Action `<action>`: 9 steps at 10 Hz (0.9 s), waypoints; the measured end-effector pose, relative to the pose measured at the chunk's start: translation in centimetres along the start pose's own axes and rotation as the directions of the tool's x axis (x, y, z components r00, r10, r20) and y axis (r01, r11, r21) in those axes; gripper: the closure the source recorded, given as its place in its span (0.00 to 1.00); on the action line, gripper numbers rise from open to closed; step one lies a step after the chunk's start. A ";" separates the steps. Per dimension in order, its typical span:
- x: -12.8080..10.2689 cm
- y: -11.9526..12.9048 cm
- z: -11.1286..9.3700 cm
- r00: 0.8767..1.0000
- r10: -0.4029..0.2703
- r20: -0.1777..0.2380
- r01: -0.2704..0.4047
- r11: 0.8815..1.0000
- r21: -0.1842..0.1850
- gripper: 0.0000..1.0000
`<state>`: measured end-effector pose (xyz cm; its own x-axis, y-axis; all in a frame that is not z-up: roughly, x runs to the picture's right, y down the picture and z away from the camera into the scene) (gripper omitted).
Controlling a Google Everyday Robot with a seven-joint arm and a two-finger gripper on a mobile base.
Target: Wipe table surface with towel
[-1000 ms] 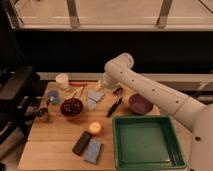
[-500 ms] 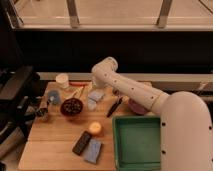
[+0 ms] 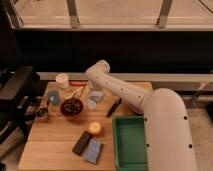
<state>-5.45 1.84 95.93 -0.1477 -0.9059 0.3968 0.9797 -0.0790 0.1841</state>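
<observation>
The gripper (image 3: 93, 90) hangs over the towel (image 3: 97, 96) at the far middle of the bench (image 3: 55, 136). Its fingers are spread, seemingly ready to take it for wiping.

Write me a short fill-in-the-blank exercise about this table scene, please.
1. The gripper is down at the soft, pale ___ between the dark bowl and the black tool.
2. The square tray is coloured ___.
3. The table surface is made of ___ planks.
Missing words: towel; green; wooden.
</observation>
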 end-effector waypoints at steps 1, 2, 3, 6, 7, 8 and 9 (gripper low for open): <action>0.0 0.1 0.9 1.000 0.001 0.013 -0.001 1.000 -0.004 0.38; -0.3 0.1 2.0 0.999 0.009 0.036 -0.009 1.000 0.004 0.38; -0.4 0.3 2.6 0.999 0.018 0.051 -0.019 1.000 0.013 0.38; -0.9 0.3 3.3 0.996 0.025 0.087 -0.029 0.999 0.044 0.59; -1.1 0.3 3.2 0.996 0.025 0.089 -0.030 0.998 0.052 0.68; -1.6 0.4 2.6 0.995 0.025 0.096 -0.032 0.997 0.069 0.79; -1.9 0.0 1.5 0.995 0.030 0.094 -0.041 0.993 0.113 0.90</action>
<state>-5.35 4.14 96.54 -0.1301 -0.8649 0.4848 0.9634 0.0053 0.2679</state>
